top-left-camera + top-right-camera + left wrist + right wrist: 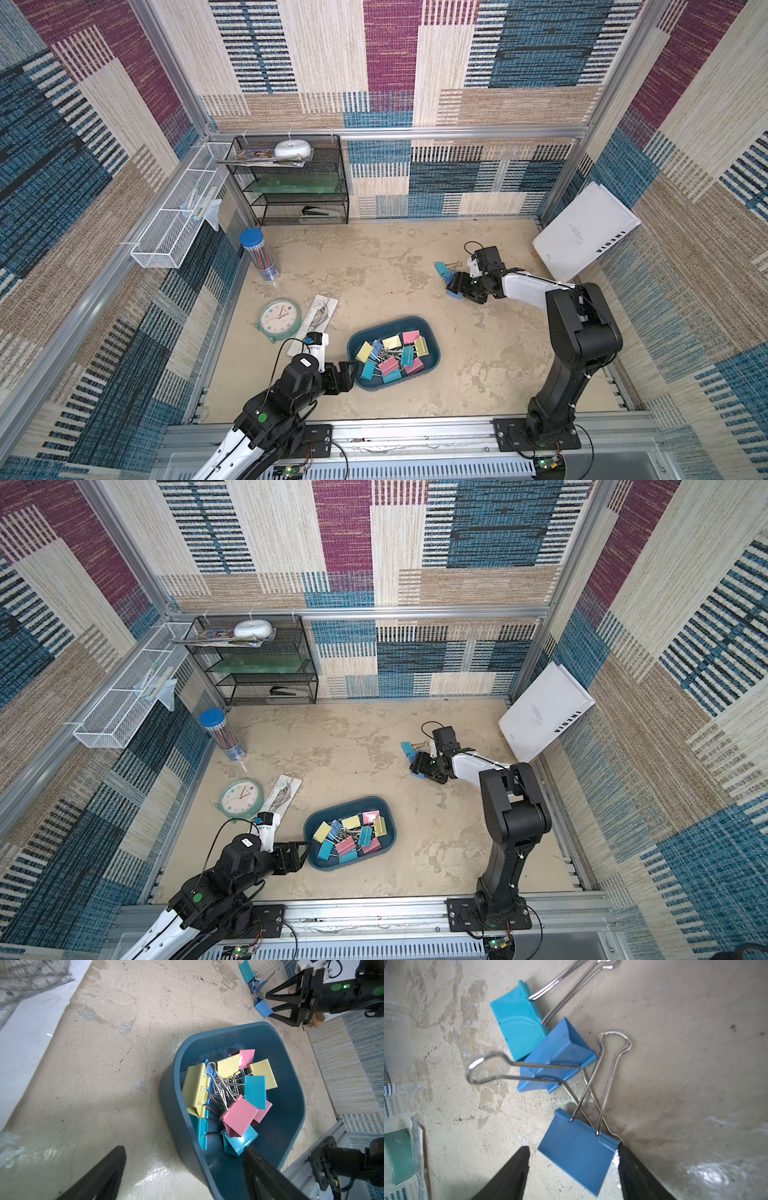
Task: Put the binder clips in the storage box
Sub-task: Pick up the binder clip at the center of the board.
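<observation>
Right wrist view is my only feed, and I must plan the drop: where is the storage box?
Observer: The storage box sits nearer the robot's base than the loose clips, toward the left arm.
Operator: Much in it?
Observer: About a dozen binder clips, heaped in the middle.
Operator: Left arm clear?
Observer: No, the left gripper is at the box's end, jaws open astride its wall.

Patchwork woven walls point(390, 62), mottled beige floor point(374, 257), black mesh rack point(301, 214)
</observation>
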### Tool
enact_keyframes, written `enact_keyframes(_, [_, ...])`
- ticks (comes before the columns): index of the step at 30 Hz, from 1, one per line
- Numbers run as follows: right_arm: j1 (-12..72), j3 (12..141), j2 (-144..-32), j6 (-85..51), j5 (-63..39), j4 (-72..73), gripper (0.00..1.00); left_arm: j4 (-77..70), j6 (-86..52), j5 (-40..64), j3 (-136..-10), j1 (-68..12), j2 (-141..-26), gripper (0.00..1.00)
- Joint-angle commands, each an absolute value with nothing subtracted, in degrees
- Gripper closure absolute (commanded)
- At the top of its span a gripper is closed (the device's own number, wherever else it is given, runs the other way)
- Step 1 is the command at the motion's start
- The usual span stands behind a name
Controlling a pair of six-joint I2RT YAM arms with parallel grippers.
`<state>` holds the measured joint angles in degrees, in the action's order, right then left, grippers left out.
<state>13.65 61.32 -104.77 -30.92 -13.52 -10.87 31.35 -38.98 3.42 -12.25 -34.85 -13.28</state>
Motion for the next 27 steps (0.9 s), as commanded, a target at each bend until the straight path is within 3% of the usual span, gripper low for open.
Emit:
enact_keyframes(1, [14.25, 61.26, -105.65, -29.44, -10.25, -15.25, 0.28, 31.48, -38.82, 4.04, -12.0, -34.8, -13.19, 0.08])
enact_keyframes(20, [20.98, 68.34, -111.85, -32.16, 4.26, -26.51, 0.23, 31.23, -38.59, 4.82, -12.02, -34.8, -13.1, 0.08])
enact_keyframes(27, [22.1, 68.54, -113.69, -33.25, 7.8, -27.59, 0.29, 30.9, -38.46, 5.35, -11.87, -34.8, -12.92, 0.08])
